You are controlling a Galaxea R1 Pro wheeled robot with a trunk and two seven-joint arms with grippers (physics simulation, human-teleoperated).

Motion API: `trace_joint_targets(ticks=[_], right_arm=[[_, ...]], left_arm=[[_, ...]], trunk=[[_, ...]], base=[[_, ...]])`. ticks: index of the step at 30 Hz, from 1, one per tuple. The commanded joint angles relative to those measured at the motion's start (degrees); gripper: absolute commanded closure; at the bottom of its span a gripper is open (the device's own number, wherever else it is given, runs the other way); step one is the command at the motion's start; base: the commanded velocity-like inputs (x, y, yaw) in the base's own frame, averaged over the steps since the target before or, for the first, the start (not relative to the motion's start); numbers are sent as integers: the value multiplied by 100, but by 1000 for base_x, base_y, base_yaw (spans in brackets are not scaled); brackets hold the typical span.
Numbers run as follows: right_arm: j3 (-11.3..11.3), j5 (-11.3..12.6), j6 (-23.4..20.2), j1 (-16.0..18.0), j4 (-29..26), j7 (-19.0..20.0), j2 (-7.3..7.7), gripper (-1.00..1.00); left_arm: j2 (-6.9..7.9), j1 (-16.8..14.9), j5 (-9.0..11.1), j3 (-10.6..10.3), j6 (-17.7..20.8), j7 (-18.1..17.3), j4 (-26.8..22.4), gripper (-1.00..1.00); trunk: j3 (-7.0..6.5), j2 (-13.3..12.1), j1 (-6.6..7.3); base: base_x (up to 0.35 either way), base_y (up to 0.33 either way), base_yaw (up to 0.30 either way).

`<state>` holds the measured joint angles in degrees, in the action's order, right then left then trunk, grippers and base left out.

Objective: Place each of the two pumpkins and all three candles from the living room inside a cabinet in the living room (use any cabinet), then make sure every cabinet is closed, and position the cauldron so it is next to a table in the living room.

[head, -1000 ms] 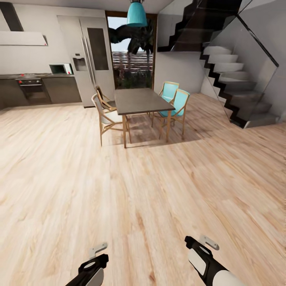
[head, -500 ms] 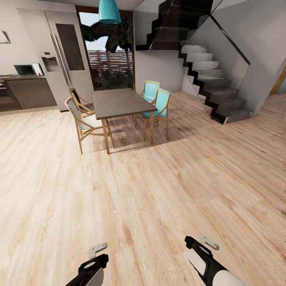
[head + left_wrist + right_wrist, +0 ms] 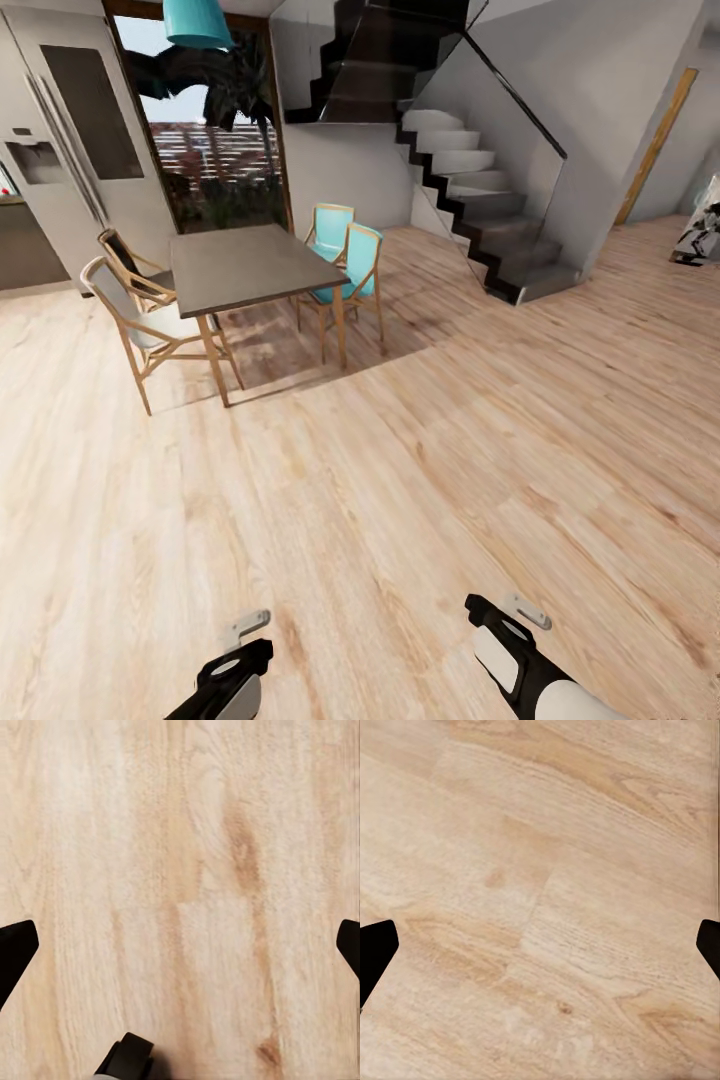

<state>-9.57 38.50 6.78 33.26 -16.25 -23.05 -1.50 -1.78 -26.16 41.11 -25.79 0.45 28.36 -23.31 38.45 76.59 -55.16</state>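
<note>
Pumpkins, candles, cabinet and cauldron are out of sight; the robot looks to be in transit across the wood floor (image 3: 380, 500). Left gripper (image 3: 180, 945) and right gripper (image 3: 540, 945) hang low over bare planks, fingers wide apart and holding nothing, likely tucked in for travel. Ahead stand a dining table (image 3: 240, 265) with chairs (image 3: 352, 262) and stairs (image 3: 480, 200).

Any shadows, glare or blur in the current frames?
Head view: sharp; dining table and chairs cast a soft shadow on the wood floor; stair glass looks hazy. Both wrist views: evenly lit floor grain, slightly soft, with dark fingertips at the edges.
</note>
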Motion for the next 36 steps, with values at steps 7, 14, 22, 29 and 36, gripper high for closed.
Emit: trace_joint_targets(ticks=[7, 14, 22, 29, 36], right_arm=[[-45, 54, 28, 5, 1, -21, 9, -100], [-45, 51, 25, 5, 1, -15, 10, -100], [-51, 45, 25, 5, -1, -15, 5, -100], [-54, 43, 25, 5, -1, -15, 4, -100], [-53, 45, 25, 5, -1, -15, 1, -100]], left_arm=[[6, -3, 43, -49, -18, 47, -12, -100], [3, -3, 47, -49, -19, 47, -7, -100], [8, -3, 47, -49, -19, 47, -8, -100], [6, -3, 47, -49, -19, 47, -8, -100], [6, -3, 47, -49, -19, 47, -7, -100]], trunk=[[22, 2, -3], [51, 2, -3], [94, 2, -3], [132, 2, -3], [173, 2, -3]], base=[[256, 0, -269], [254, 0, -262], [254, 0, -246], [254, 0, -241], [269, 0, -235]])
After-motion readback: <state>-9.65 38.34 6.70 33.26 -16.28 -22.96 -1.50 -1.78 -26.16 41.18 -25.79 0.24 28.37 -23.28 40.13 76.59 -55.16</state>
